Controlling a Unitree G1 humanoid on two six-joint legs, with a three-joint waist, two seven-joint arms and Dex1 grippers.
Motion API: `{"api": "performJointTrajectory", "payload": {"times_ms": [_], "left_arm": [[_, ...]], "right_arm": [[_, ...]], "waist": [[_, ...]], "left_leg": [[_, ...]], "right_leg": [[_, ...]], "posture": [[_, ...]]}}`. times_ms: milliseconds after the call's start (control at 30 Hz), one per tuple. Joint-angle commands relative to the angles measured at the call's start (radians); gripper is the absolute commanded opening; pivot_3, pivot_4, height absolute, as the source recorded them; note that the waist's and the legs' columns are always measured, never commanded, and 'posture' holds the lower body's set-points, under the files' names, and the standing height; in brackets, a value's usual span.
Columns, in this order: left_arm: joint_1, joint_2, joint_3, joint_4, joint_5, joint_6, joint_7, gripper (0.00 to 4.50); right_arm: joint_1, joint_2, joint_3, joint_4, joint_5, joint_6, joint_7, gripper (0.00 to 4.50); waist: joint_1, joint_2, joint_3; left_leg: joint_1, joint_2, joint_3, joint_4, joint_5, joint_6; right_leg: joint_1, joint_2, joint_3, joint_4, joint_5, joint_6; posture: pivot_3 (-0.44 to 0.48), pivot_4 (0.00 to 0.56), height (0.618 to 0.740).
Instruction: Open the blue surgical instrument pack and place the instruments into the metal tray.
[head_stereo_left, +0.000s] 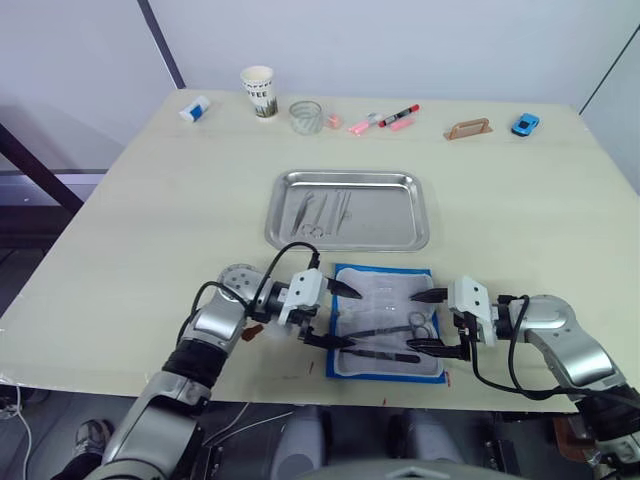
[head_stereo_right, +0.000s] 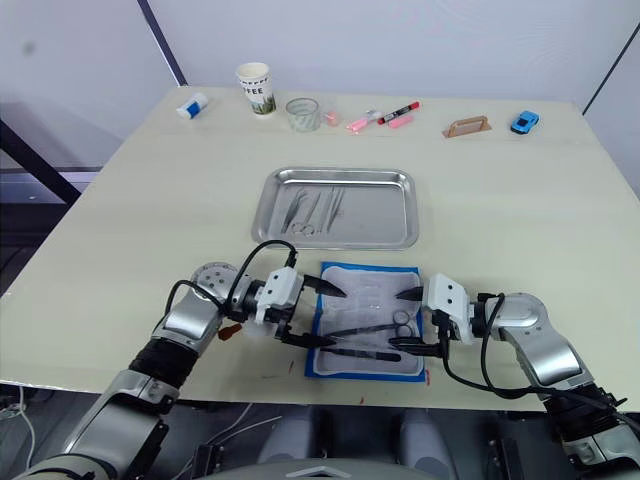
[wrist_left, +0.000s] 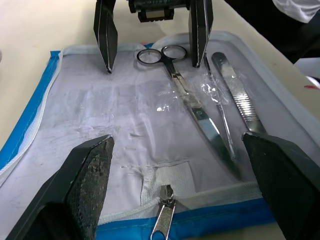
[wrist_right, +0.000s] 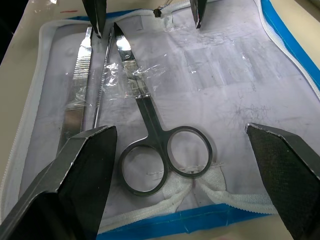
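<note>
Hovering over the opened pouch, I am keeping both sets of jaws spread wide and gripping nothing. My left gripper is reaching in from the pouch's left edge, and my right gripper is facing it from the right edge, fingertips pointing toward each other across the pale lining. Between them the scissors are lying flat on the lining, ring handles toward my right gripper and blades toward my left. Just beside the scissors, a slim probe and flat tweezers are resting side by side along the pouch's near edge. Beyond the pouch, the metal tray is sitting on the table, already holding a few instruments in its left half. Along the table's far edge are standing a paper cup and a glass, with markers and a toy car lying farther right.
</note>
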Motion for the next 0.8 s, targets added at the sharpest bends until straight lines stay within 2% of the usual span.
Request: {"api": "performJointTrajectory", "payload": {"times_ms": [33, 300, 533, 667, 800], "left_arm": [[0.021, 0.001, -0.035, 0.062, 0.055, -0.008, 0.019, 4.39], [0.019, 0.004, -0.045, 0.073, 0.055, -0.010, 0.024, 4.39], [0.014, 0.007, -0.044, 0.071, 0.050, -0.009, 0.017, 4.39], [0.017, 0.011, -0.045, 0.069, 0.052, -0.016, 0.014, 4.39], [0.021, 0.013, -0.043, 0.065, 0.050, -0.016, 0.014, 4.39]], "right_arm": [[0.032, -0.024, 0.004, -0.005, -0.011, 0.031, -0.002, 4.50], [0.053, -0.046, -0.064, -0.122, 0.076, 0.123, -0.018, 4.50], [0.043, -0.114, -0.137, -0.348, 0.162, 0.287, -0.061, 4.50], [-0.015, -0.168, -0.147, -0.471, 0.254, 0.511, -0.098, 4.50], [-0.109, -0.211, -0.088, -0.544, 0.202, 0.605, -0.161, 4.50]], "waist": [[0.000, 0.001, -0.001], [0.000, 0.002, -0.002], [0.000, 0.004, -0.001], [-0.001, 0.004, -0.001], [-0.001, 0.004, -0.001]], "left_leg": [[0.000, 0.000, 0.000, 0.000, 0.000, 0.000], [0.000, 0.000, 0.000, 0.000, 0.000, 0.000], [0.000, 0.000, -0.001, 0.000, 0.000, 0.000], [0.000, 0.000, -0.001, 0.000, 0.000, 0.000], [-0.001, 0.001, -0.001, 0.000, 0.000, 0.000]], "right_leg": [[0.000, 0.000, 0.000, 0.000, 0.000, 0.000], [0.000, 0.000, 0.000, 0.000, 0.000, 0.000], [0.000, 0.000, 0.000, 0.000, 0.000, 0.000], [0.000, 0.000, 0.000, 0.000, 0.000, 0.000], [-0.001, -0.001, 0.000, 0.000, -0.002, -0.003]], "posture": [[0.000, 0.150, 0.740], [0.000, 0.150, 0.740], [0.000, 0.150, 0.740], [0.000, 0.150, 0.740], [0.000, 0.150, 0.740]]}}
